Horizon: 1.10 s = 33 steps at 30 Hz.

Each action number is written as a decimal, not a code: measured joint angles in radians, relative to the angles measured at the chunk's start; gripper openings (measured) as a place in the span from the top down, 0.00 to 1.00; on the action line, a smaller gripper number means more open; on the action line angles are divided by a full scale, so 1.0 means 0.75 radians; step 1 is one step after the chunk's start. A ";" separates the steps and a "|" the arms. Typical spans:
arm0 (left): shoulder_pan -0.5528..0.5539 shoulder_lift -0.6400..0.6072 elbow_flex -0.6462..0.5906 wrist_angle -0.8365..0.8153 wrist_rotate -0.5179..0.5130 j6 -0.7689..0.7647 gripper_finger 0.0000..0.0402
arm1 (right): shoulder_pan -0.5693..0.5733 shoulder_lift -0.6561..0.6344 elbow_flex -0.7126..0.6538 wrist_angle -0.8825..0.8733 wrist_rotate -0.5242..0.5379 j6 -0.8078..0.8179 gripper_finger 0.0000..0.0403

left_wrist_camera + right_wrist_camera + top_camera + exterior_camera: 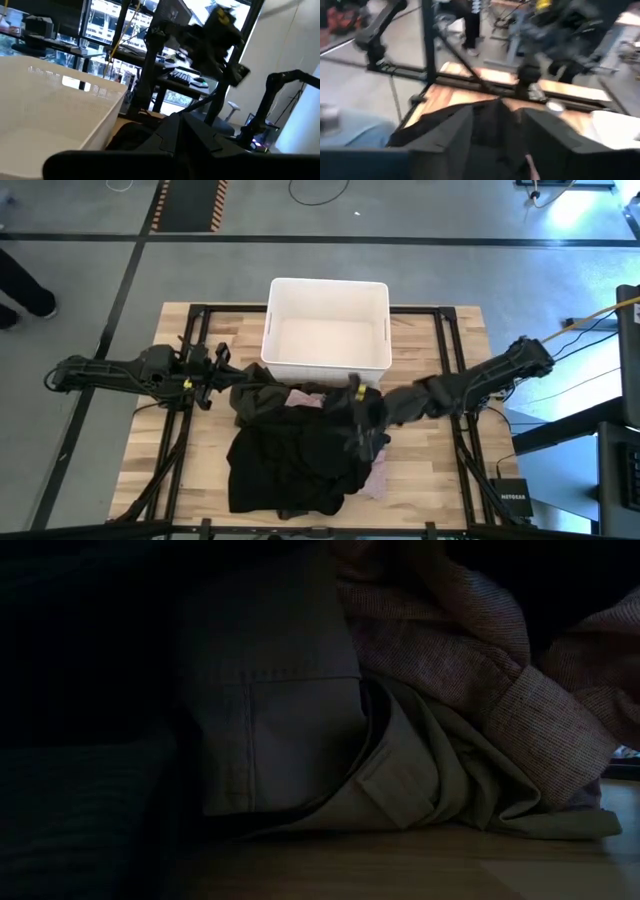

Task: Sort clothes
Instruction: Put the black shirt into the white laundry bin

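Note:
A pile of clothes lies on the table's middle, in front of the white bin [328, 330]. It holds black garments [290, 465] and a pale pink shirt [305, 398]. In the low view the pink shirt [480, 660] lies on the olive-grey garment [300, 740], which rests on the table. My left gripper [228, 380] is at the pile's far left corner, shut. My right gripper [360, 418] is over the pile's right side, half open. My left gripper comes nearly level from the table's left. Whether it holds any cloth, and if so one layer or several, I cannot tell. My right gripper, with its two fingers [440, 137], comes from the table's right and slants down. Whether it holds any part of a garment, and which, cannot be told.
The white bin stands at the table's far middle, its near wall close behind the pile. A black frame [200, 310] runs round the tabletop. Bare wood shows to the left and right of the pile. A person's foot [30, 300] is on the floor at the far left.

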 joint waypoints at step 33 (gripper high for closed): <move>0.000 0.001 0.001 -0.003 0.000 0.022 0.96 | -0.107 0.507 0.171 -0.095 -0.216 0.108 0.21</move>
